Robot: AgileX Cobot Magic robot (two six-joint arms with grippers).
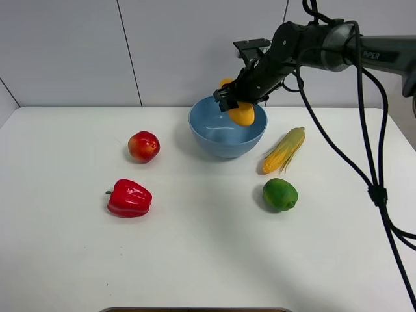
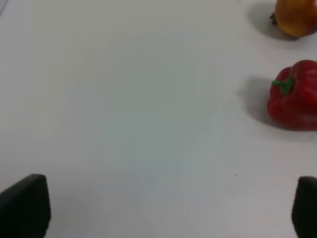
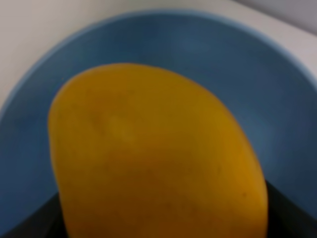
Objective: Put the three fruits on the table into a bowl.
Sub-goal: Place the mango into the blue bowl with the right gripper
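My right gripper [image 1: 237, 101] is shut on the yellow-orange mango [image 1: 242, 114] and holds it just above the light blue bowl [image 1: 211, 133] at the back middle of the table [image 1: 195, 260]. In the right wrist view the mango [image 3: 153, 158] fills the frame over the bowl [image 3: 237, 74]. The red apple [image 1: 143, 146] sits left of the bowl. It also shows in the left wrist view [image 2: 296, 17]. The green lime [image 1: 280, 194] lies front right of the bowl. My left gripper [image 2: 163, 208] is open over bare table, out of the exterior view.
A red bell pepper [image 1: 129, 198] lies in front of the apple, also in the left wrist view [image 2: 294, 96]. A corn cob [image 1: 284, 149] lies right of the bowl, behind the lime. The right arm's cables [image 1: 374, 188] hang along the table's right side.
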